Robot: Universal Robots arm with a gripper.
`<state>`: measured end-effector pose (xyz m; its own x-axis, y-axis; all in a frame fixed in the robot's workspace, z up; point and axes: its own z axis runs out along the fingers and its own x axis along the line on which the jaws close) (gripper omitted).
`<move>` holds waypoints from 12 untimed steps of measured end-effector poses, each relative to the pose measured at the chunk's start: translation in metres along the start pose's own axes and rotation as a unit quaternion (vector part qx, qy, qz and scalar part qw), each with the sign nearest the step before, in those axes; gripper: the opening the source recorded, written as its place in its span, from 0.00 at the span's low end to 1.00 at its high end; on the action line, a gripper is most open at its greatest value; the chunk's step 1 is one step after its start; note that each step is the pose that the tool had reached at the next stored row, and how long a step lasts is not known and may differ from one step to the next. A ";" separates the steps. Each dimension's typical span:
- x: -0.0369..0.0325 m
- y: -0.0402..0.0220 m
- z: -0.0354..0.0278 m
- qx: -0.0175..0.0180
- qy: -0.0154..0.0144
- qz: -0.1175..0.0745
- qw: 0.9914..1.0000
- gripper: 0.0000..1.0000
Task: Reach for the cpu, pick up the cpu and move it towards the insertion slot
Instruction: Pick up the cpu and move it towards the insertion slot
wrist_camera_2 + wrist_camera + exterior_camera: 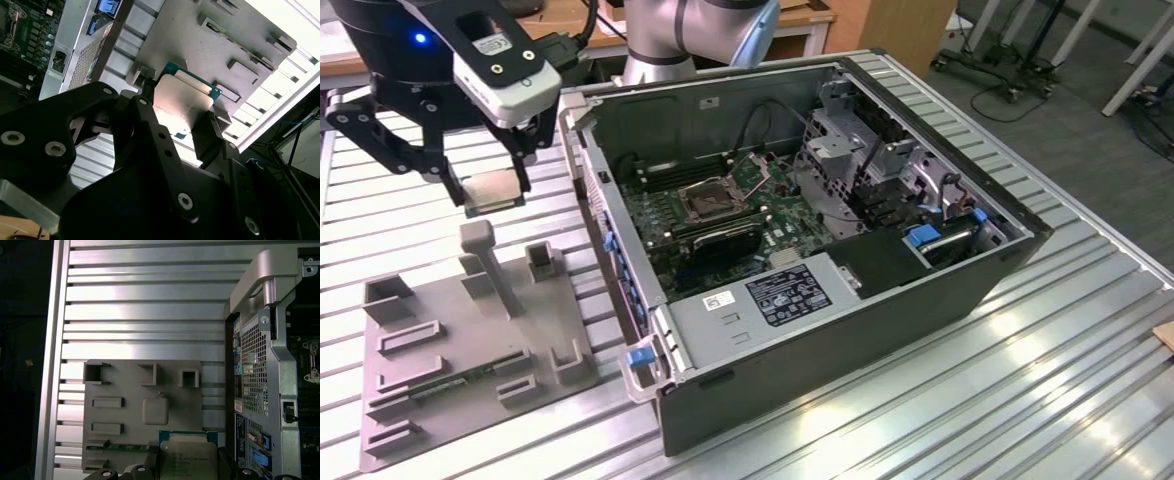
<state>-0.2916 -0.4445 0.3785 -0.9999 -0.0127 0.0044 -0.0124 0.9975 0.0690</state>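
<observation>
Grips the cpu (494, 188) in the gripper (490, 192), jaws closed partway, just to the chip's width, with one black finger (450, 180) pressed on each of two opposite edges. Holds it flat, pale metal top facing up toward the wrist. Hangs clear of the slatted table (387, 230) and above the grey plate (460, 330), touching neither. Stands over the end of the plate with the tall posts, those posts just below the fingertips.

In the second wrist view, carries the cpu (182, 100) with a thin green rim showing round its metal top, the plate (200, 35) spread beneath it and the case (75, 55) off to one side.

In the first wrist view, has the cpu (189, 457) framed between the fingertips. Beyond it on the plate (125, 390), passes over a bare square pad (155, 411) and a long green strip (120, 446) lying in its groove, close beside the chip's edge as seen from above.

Sits well apart from the slot (711, 200), off to the exterior view's right of the gripper, down inside the open case (854, 300) on the green board (774, 215), shiny metal frame round a dark centre. Has the case's near wall just beside the gripper on that same side, standing between chip and slot.
</observation>
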 end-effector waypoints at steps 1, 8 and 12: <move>-0.0001 0.0000 0.0000 0.000 0.000 0.000 1.000 0.54; -0.0006 0.0000 0.0001 0.000 0.000 0.000 1.000 0.54; -0.0052 -0.0001 0.0002 0.000 0.000 0.000 1.000 0.54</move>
<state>-0.2864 -0.4445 0.3782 -0.9999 -0.0128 0.0044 -0.0125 0.9975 0.0690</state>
